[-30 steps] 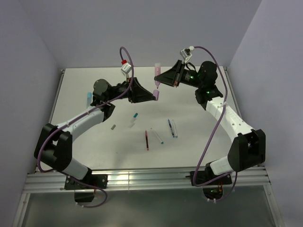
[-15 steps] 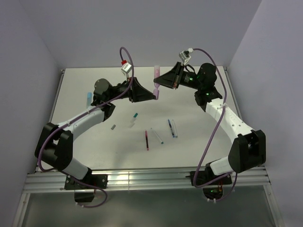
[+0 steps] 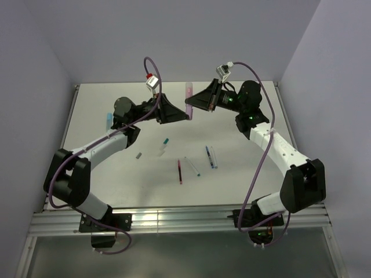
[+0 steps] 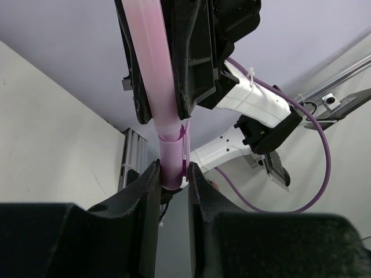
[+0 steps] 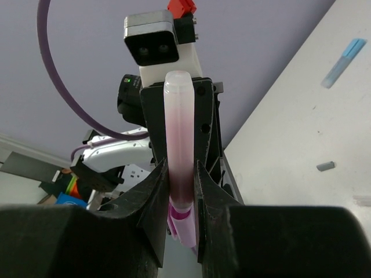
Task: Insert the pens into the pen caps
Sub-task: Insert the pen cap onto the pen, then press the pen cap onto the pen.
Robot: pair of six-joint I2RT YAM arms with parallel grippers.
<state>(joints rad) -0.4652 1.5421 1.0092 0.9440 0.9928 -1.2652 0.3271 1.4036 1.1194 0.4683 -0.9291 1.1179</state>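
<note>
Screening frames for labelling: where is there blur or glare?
Left wrist: the left tool shows dark, blurred fingers; the translucent pink plastic pen is fairly sharp. Right wrist: the right tool blurs likewise. Top external: even light, glare on the near metal rail.

A white table (image 3: pixel 145 185) sits between lavender walls (image 3: pixel 174 29), with a metal rail (image 3: pixel 185 220) along its near edge.
</note>
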